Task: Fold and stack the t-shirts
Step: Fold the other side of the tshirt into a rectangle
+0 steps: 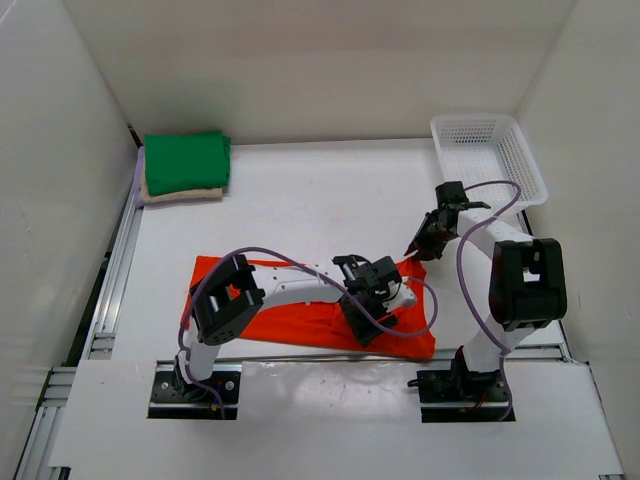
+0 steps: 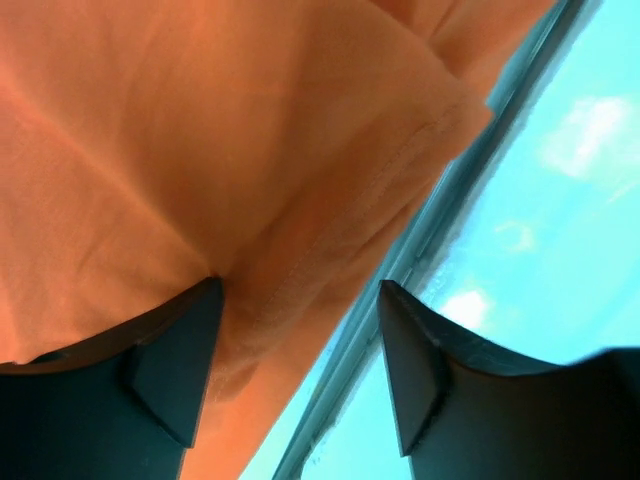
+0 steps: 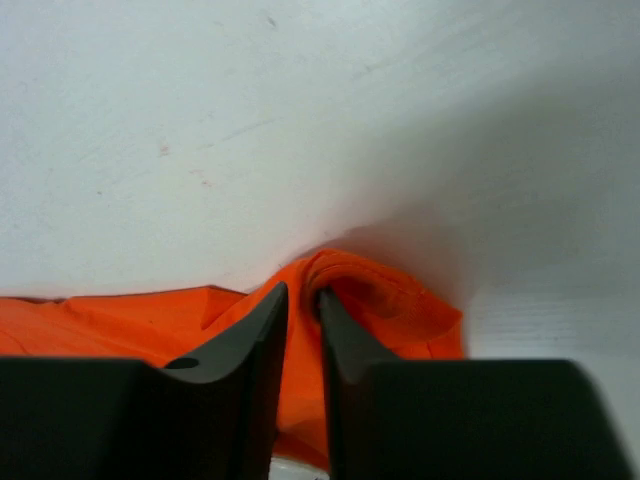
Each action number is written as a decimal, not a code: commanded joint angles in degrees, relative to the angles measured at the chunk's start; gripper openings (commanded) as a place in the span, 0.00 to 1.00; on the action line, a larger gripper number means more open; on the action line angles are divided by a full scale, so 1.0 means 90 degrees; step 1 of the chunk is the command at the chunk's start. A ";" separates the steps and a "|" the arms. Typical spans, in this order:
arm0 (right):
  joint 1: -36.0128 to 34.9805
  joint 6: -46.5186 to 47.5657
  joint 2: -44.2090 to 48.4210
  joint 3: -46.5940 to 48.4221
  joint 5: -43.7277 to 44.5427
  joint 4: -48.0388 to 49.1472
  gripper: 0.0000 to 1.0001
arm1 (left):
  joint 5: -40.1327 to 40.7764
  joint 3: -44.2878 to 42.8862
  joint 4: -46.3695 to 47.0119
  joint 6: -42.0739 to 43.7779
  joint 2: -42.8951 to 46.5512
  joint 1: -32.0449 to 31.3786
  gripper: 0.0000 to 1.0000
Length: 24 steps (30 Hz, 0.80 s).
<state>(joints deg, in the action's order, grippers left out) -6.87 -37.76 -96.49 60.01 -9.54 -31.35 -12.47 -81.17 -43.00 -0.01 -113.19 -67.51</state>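
The orange-red t-shirt point(image 1: 300, 335) lies partly folded in a long strip across the near middle of the table. My left arm reaches over it, and my left gripper point(image 1: 362, 322) hovers open at its near right part. In the left wrist view, my left gripper point(image 2: 300, 285) straddles the hem of the orange-red t-shirt point(image 2: 200, 150), not pinching it. My right gripper point(image 1: 420, 250) sits at the shirt's far right corner. In the right wrist view, my right gripper point(image 3: 301, 293) is slightly open at a raised fold of the orange-red t-shirt point(image 3: 400, 300). A folded green t-shirt point(image 1: 187, 160) rests on a tan one point(image 1: 180, 195) at the far left, with a lavender sliver point(image 1: 138, 178) beside them.
A white lattice basket point(image 1: 530, 160) stands at the far right corner. White walls enclose the table on three sides. A metal rail point(image 2: 450, 210) runs along the table's near edge just beyond the shirt's hem.
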 commanded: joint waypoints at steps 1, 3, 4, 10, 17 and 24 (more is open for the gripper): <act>-0.0057 0.0259 0.0183 0.0266 -0.0112 0.0251 0.32 | -0.0099 -0.0686 -0.0259 0.0001 0.0076 0.0059 0.76; -0.0125 0.0348 0.0280 0.0266 -0.0112 0.0174 0.38 | -0.0099 -0.0980 -0.0377 0.0001 0.0135 0.0059 0.78; -0.0125 0.0415 0.0378 0.0334 -0.0112 0.0173 0.39 | -0.0157 -0.1233 -0.0436 0.0001 0.0135 0.0117 0.78; -0.0271 0.0543 0.1042 0.0334 0.0239 -0.0393 0.39 | -0.0401 -0.1753 -0.0935 0.0001 0.0475 0.0302 0.78; -0.0603 0.0270 0.1873 0.0012 0.1215 -0.1115 0.39 | -0.0471 -0.0828 -0.1013 0.0001 0.1316 0.1482 0.80; -0.1032 0.0114 0.1893 -0.0330 0.0787 -0.0872 0.23 | 0.0447 0.0354 -0.0662 0.0001 0.1609 0.3531 0.80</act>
<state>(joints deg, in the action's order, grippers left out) -13.58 -35.59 -78.89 58.15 -1.34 -39.07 -12.84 -81.91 -50.02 -0.01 -101.51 -42.44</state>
